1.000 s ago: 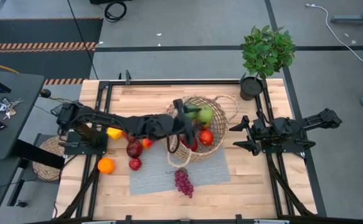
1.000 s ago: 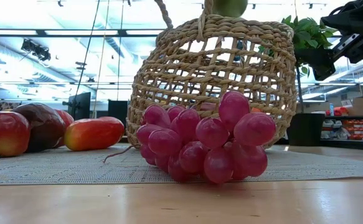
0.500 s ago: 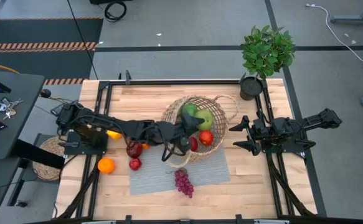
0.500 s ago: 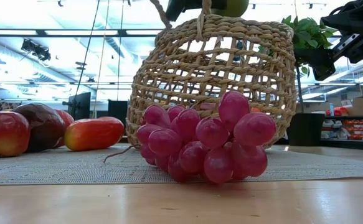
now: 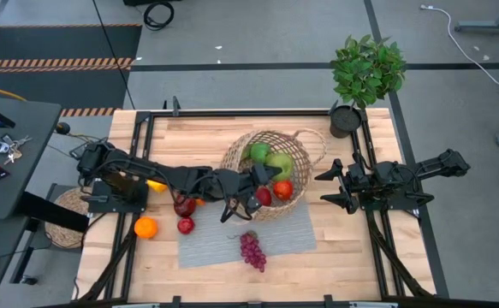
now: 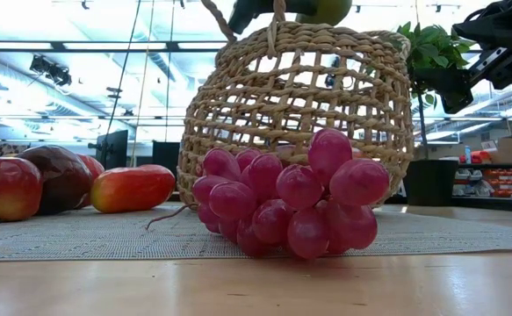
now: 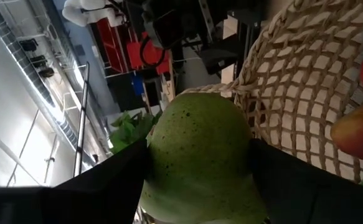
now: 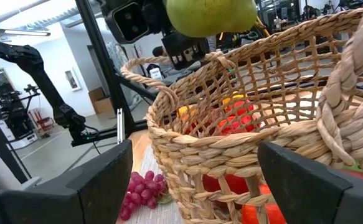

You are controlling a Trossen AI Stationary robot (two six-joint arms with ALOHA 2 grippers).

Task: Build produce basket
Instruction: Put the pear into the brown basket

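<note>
The wicker basket [image 5: 296, 205] stands on the grey mat [image 5: 210, 248] at mid-table and leans a little in the low view. Inside it lie red fruits [image 5: 283, 189] and a dark green one [image 5: 260, 152]. My left gripper [image 5: 270, 169] reaches in level from the table's left and is shut on a green pear [image 5: 280, 161] above the basket. Whether it also touches the handle loop [image 8: 218, 59] cannot be told. Purple grapes [image 5: 252, 250] lie on the mat in front. Red apples [image 5: 184, 205], an orange [image 5: 145, 228] and a yellow pepper [image 5: 157, 183] lie left. My right gripper [image 5: 335, 184] waits open at the right. My left gripper pinches the pear between its two fingers, one on each side [image 7: 159, 155] of its body. The fingers come level from the table's left. The pear [image 8: 212, 14] is lifted clear, above the basket's rim [image 8: 187, 146].
A potted plant [image 5: 365, 73] stands at the table's far right corner. A flat round woven mat [image 5: 61, 221] lies beyond the left edge. Black frame rails [image 5: 146, 162] run along both sides. Bare wood shows along the near and far edges.
My left gripper has rolled about its own line with the pear still in it, staying over the basket. This has uncovered the dark green fruit inside. The basket's rim and handle have shifted a little toward the table's left.
</note>
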